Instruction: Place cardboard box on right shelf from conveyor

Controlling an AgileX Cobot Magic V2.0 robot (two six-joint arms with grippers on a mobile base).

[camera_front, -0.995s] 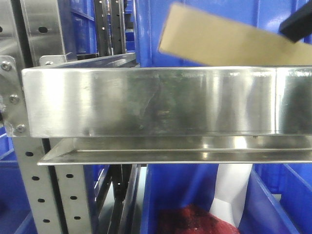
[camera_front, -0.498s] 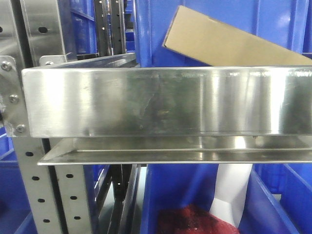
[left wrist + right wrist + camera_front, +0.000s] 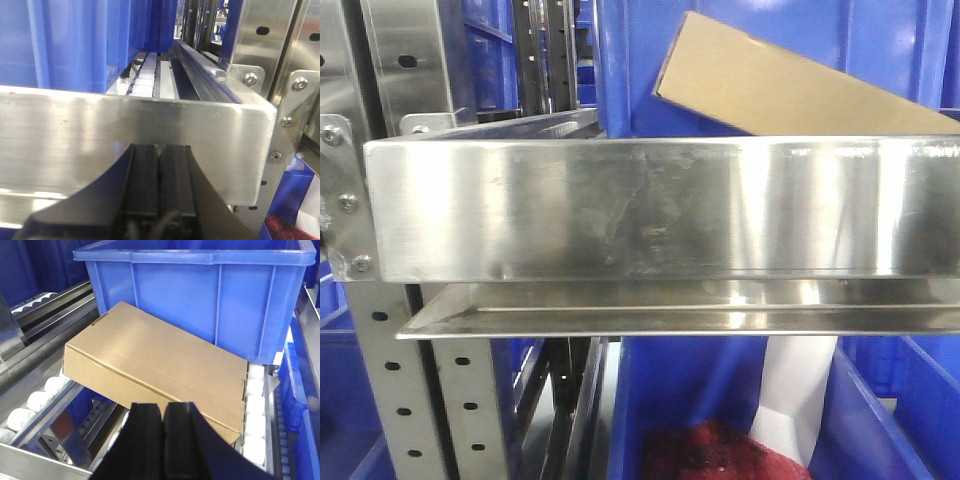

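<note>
Behind the right shelf (image 3: 650,205) lip, front view: cardboard box (image 3: 770,85) sits tilted against a blue bin (image 3: 880,40). Left wrist: left pincer (image 3: 160,172) clenched, empty, before the lip. Right wrist: box on white rollers (image 3: 255,422), right pincer (image 3: 164,440) clenched, empty.

Steel shelf (image 3: 650,205) with a broad shiny front lip and white rollers (image 3: 30,402) inside. Lying tilted on the rollers, a tan box (image 3: 155,372); just behind it, touching, a blue bin (image 3: 200,295).
</note>
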